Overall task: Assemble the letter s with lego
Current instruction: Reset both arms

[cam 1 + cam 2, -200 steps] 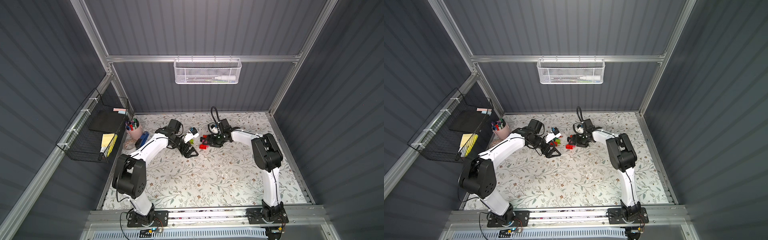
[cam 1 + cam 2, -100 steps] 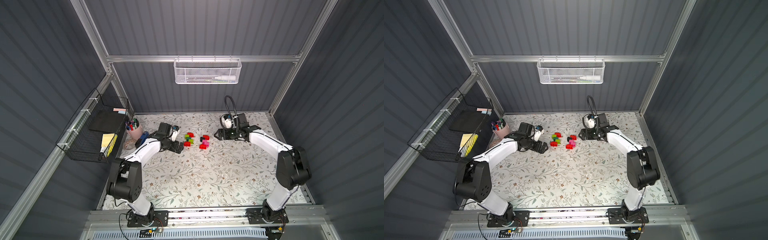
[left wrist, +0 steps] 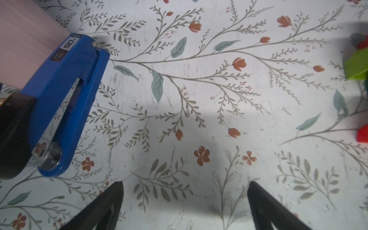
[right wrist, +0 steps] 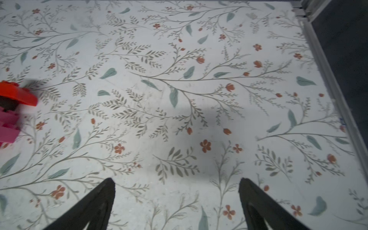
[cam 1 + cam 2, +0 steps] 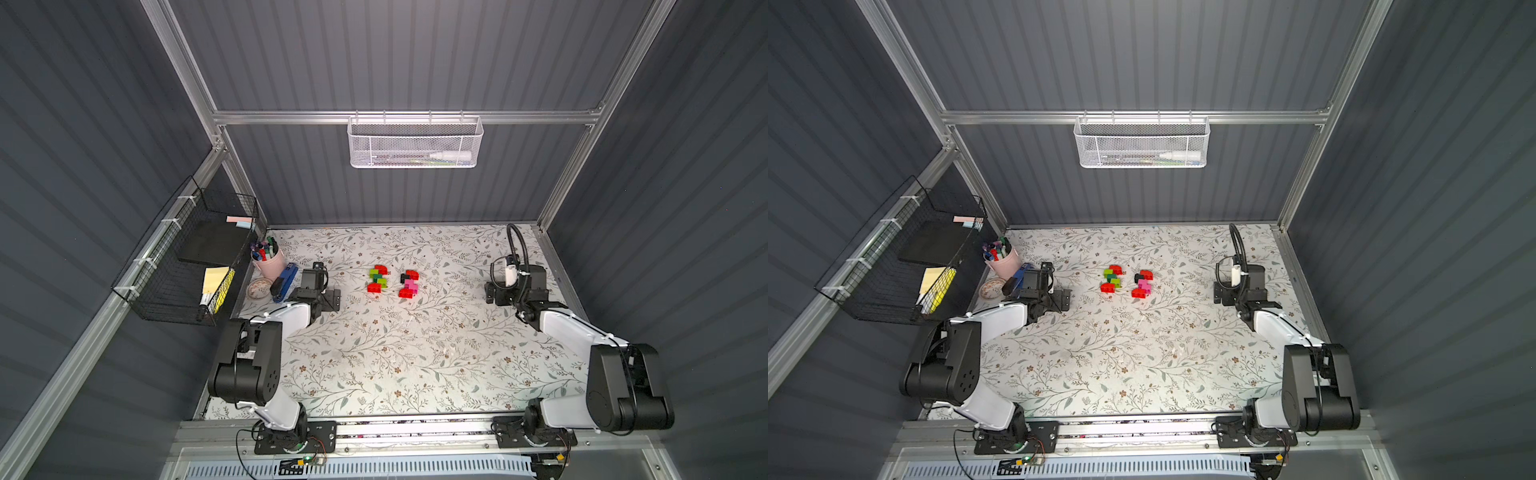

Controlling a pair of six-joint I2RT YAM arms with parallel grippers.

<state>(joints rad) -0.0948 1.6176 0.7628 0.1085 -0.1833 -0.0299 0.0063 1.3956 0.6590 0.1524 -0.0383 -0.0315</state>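
The left gripper (image 3: pixel 185 185) and the right gripper (image 4: pixel 177 181) are both released, jaws wide, holding nothing. On the table (image 5: pixel 415 353) between them, apart from both, lie a green-and-red lego cluster (image 5: pixel 378 279) nearer the left gripper and a pink-and-red lego cluster (image 5: pixel 409 284) nearer the right.

Lego (image 5: pixel 378 279) lies between left pincer (image 3: pixel 184 185) and right pincer (image 4: pixel 177 181)

The white table cover (image 5: pixel 415 353) bears grey-green sprigs and rust-red flowers, the left lego cluster (image 5: pixel 378 279) is red, lime and dark green, the right lego cluster (image 5: pixel 409 284) red, black and pink, the far-left stapler (image 5: pixel 284 282) blue.
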